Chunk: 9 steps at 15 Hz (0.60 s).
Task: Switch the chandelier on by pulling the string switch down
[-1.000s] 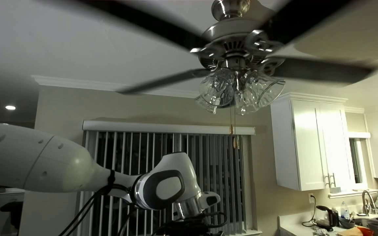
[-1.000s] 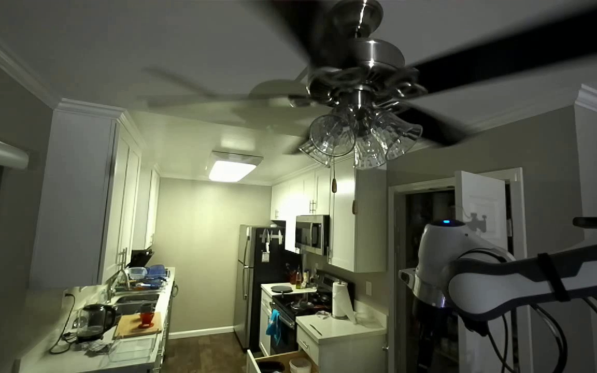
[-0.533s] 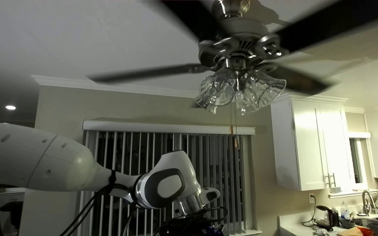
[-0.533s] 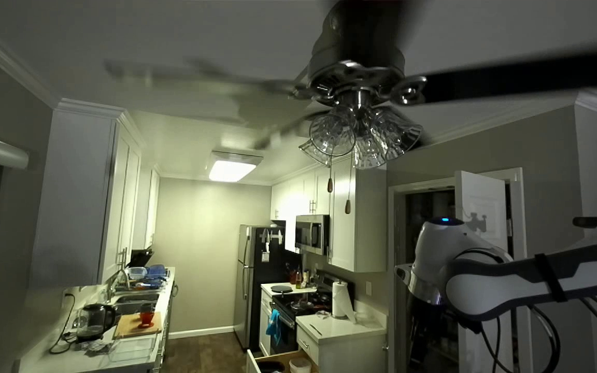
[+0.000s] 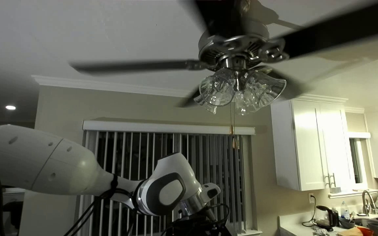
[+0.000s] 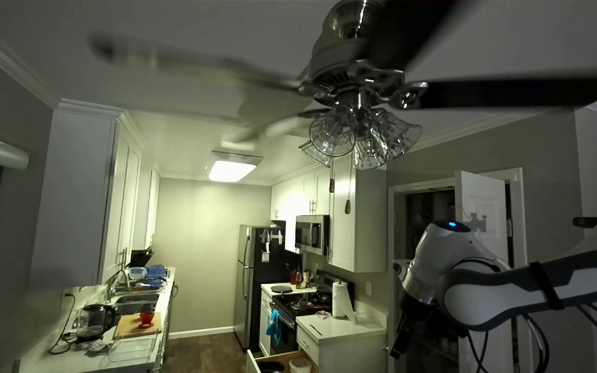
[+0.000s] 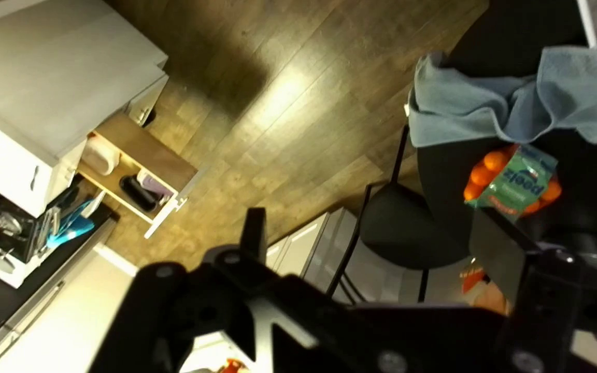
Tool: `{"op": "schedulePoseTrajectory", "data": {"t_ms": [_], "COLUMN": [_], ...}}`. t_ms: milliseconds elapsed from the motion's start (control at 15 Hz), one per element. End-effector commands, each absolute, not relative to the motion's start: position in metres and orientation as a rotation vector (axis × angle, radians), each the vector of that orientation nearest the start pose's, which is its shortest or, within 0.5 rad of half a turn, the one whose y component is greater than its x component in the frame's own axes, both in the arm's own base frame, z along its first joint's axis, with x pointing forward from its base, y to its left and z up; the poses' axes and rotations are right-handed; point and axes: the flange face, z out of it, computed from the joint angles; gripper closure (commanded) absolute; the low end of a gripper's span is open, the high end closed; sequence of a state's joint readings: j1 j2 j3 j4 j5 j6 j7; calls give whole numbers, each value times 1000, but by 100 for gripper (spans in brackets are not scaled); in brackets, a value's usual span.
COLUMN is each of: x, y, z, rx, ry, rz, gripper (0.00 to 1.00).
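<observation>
While two pulls [image 5: 235, 143] hang beneath the fan [image 5: 238, 63], my gripper [image 7: 376, 228] gapes lower down

Because both fingers [image 7: 255, 230] show in the wrist view, I can read them plainly: they are released and spread well apart, with part of a chair [image 7: 407, 228] and some floor [image 7: 298, 150] between them in that view.

Each of the pulls ends in a small wooden knob [image 5: 231, 129], one lower than the other. In both exterior views I see them dangling from among the glass shades [image 6: 332, 135]; which of the two is the switch, I cannot tell. Above, the blades [image 5: 130, 67] are blurred.

My arm [image 5: 166, 193] is bent and lower than the pulls, and both exterior views show it apart from them. In an exterior view the gripper slants down in front of a dark doorway [image 6: 436, 202].

Down in the wrist view, a blue towel [image 7: 464, 114] lies across a black table [image 7: 516, 36], and a bag [image 7: 516, 181] of oranges [image 7: 482, 173], marked "peelz", sits just beside the towel. On the left there, a drawer [image 7: 145, 153] stands pulled out, holding a white tub [image 7: 100, 155]. In an exterior view a ceiling light [image 6: 232, 171] is lit.
</observation>
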<state>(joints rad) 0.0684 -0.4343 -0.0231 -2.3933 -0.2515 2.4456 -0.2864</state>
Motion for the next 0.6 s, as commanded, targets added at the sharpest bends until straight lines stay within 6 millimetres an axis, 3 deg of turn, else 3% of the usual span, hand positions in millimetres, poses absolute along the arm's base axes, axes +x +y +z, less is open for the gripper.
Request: {"op": "schedulePoseTrajectory", "data": {"t_ms": [0,267,533], "x": [475,494,495], "y": [27,31,52], "z": [522,531,567], "rx": [-3143,-3052,-2932], "ry": [-762,-821,-885], "rz": [-1042,-1309,-1499], "gripper": [0,0,0]}}
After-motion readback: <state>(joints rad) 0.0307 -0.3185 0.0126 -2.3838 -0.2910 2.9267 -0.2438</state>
